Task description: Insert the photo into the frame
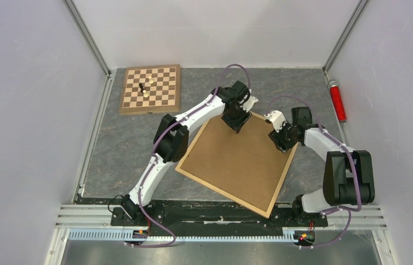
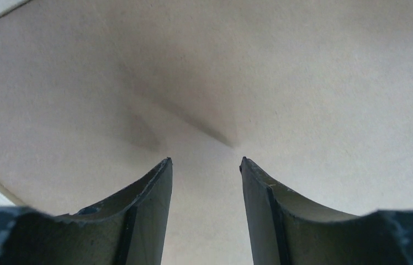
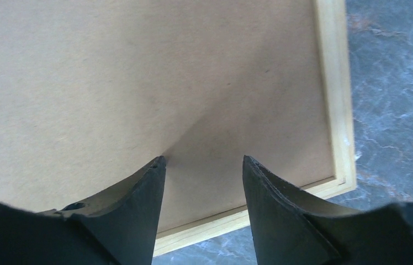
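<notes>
Top external view: on the grey marbled table point(image 1: 116, 149), the large light-wood picture frame point(image 1: 283, 182) lies turned cornerwise between the middle and the near edge, with a plain brown backing board point(image 1: 237, 160) uppermost inside it. A checkered wooden chessboard point(image 1: 150, 88) occupies the far left corner. The left tool point(image 2: 204, 161) and right tool point(image 3: 203, 159) stand over the board's far and right corners, fingers parted, gripping nothing.
</notes>
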